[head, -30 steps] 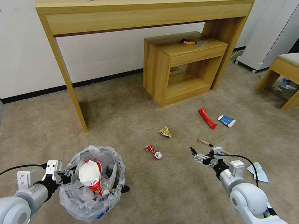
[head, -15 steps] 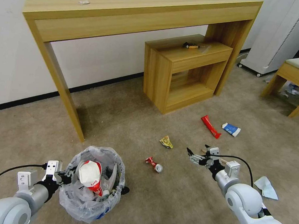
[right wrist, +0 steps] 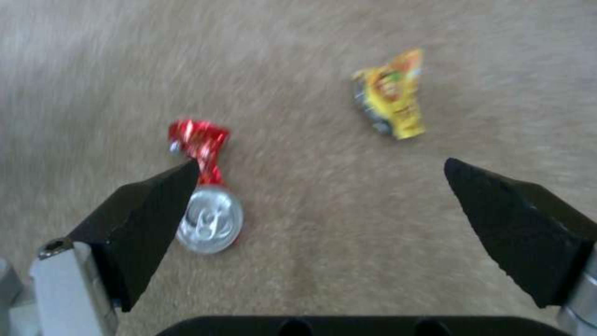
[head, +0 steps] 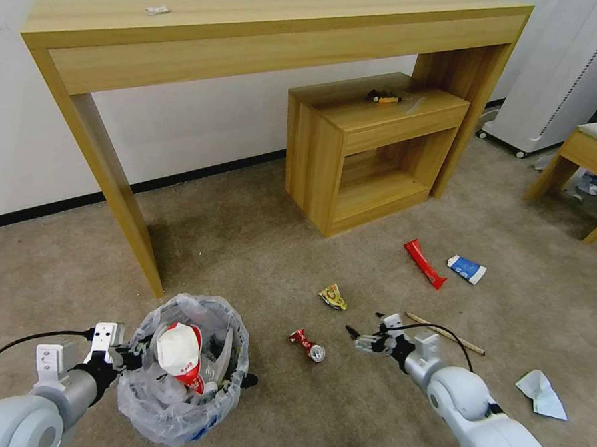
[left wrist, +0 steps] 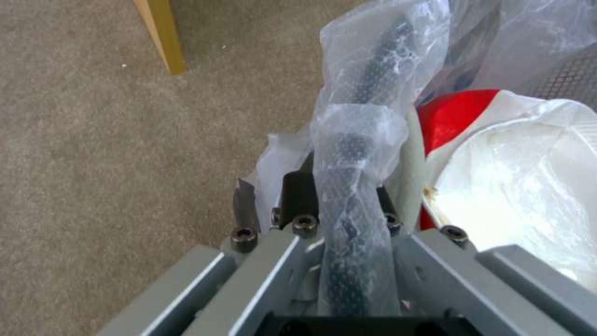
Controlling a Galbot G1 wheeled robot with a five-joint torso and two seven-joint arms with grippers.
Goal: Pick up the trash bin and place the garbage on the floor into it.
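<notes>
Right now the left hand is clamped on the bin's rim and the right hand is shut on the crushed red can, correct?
Not quite. The right hand is open and empty, poised above the carpet; the right wrist view shows the crushed red can lying on the floor by one fingertip. The left hand is clamped on the bin's rim, as you said.

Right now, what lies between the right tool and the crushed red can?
Only bare carpet. In the head view the open right tool hangs just right of the crushed red can, nothing between them.
</notes>
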